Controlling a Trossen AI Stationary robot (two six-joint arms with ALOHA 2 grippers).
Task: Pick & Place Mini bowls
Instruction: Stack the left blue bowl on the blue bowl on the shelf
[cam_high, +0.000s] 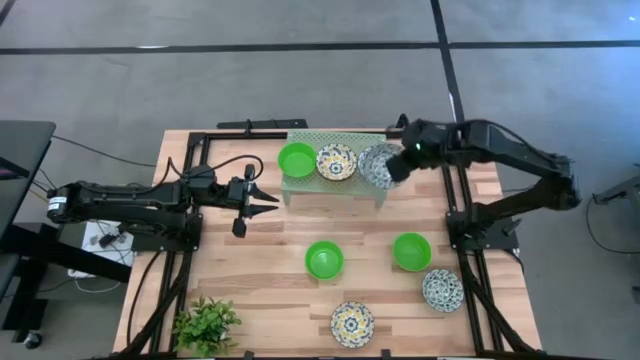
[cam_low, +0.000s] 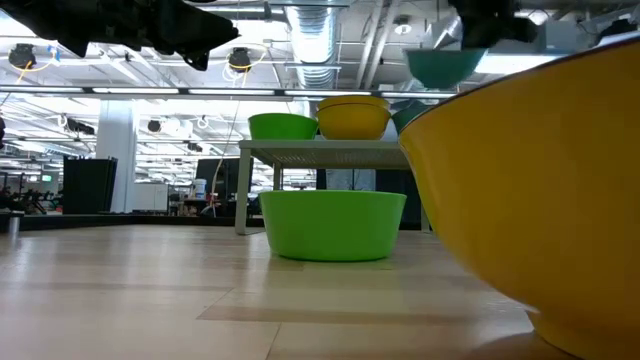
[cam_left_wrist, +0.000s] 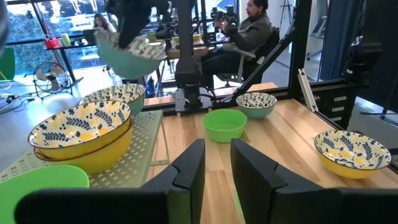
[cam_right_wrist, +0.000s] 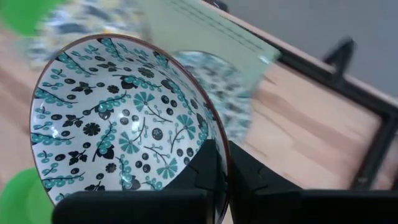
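high: right gripper (cam_high: 397, 165) pinches blue floral bowl (cam_high: 378, 164) over rack (cam_high: 300, 188), upper centre; left gripper (cam_high: 268, 199) left of rack, jaws narrowly apart, empty | right wrist: fingers (cam_right_wrist: 208, 171) clamp bowl rim, centre frame

in the low view a big yellow rounded bowl (cam_low: 540, 190) runs off the right edge, hiding the table beyond; the dark gripper overhead is cropped.
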